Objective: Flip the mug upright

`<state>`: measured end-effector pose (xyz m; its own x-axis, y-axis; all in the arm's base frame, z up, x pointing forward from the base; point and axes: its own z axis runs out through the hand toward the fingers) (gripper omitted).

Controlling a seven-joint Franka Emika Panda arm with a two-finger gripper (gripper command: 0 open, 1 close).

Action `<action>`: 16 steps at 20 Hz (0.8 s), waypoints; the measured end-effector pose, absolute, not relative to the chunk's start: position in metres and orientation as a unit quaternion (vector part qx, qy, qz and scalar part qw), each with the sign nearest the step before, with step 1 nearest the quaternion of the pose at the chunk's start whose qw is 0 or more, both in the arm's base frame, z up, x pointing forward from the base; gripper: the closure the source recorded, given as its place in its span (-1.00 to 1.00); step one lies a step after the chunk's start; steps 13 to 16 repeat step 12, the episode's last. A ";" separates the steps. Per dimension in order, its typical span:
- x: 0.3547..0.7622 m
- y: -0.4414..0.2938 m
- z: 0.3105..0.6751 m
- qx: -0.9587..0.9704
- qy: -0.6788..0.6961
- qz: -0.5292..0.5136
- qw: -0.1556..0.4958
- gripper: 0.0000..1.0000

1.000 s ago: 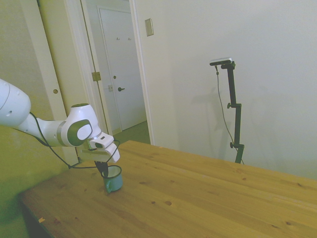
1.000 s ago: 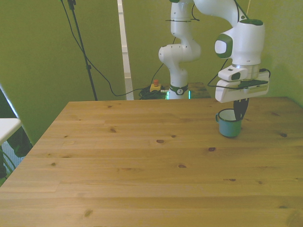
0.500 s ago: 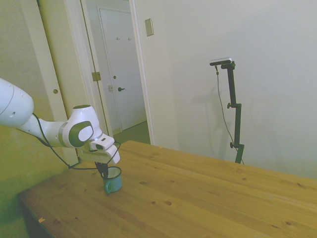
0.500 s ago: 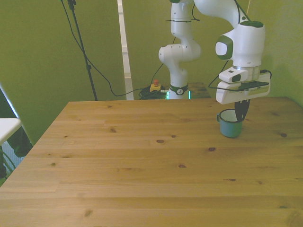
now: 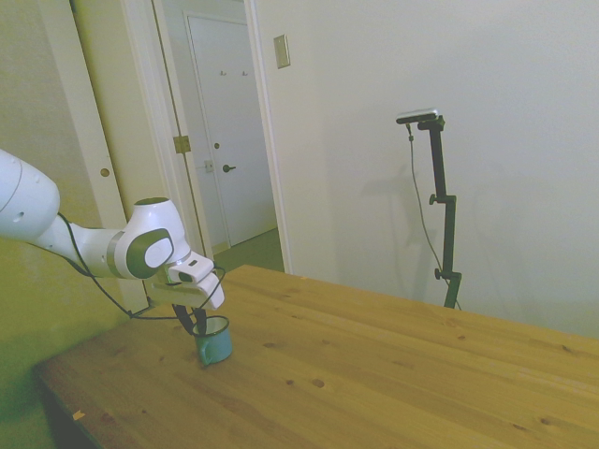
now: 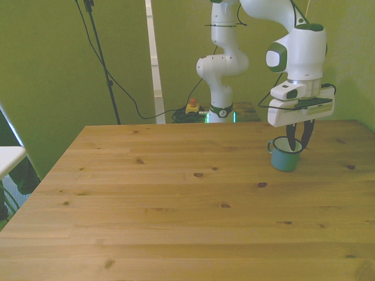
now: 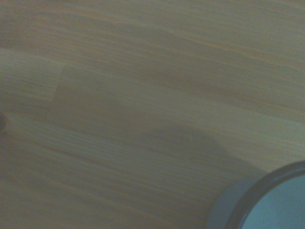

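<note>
Fingers have parted since half a second ago: the gripper (image 6: 299, 139) now stands spread, one finger to each side of the mug's rim, gripping nothing. Upright sits the mug (image 6: 285, 155) on the worktop (image 6: 176, 199), mouth up, toward the front view's right, directly beneath the gripper.

wooden table (image 6: 176, 199) | white door (image 5: 229, 131), closed | wall plate (image 5: 282, 50)

It looked like a room in a home used as a robot lab: a white panelled door (image 5: 227, 140) stood beyond the wooden table (image 5: 374, 374), with cables (image 6: 126, 96) trailing behind it.
</note>
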<state>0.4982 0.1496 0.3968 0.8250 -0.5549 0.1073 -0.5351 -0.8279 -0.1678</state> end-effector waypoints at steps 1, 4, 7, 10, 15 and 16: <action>0.495 0.147 0.402 -0.953 0.286 -0.079 0.069 -1.00; 0.482 0.141 0.422 -0.951 0.285 -0.097 0.074 -1.00; 0.462 0.138 0.447 -0.948 0.281 -0.123 0.081 -1.00; 0.434 0.147 0.465 -0.949 0.272 -0.136 0.080 -1.00; 0.416 0.159 0.468 -0.950 0.268 -0.141 0.077 -1.00; 0.416 0.159 0.468 -0.950 0.268 -0.141 0.077 -1.00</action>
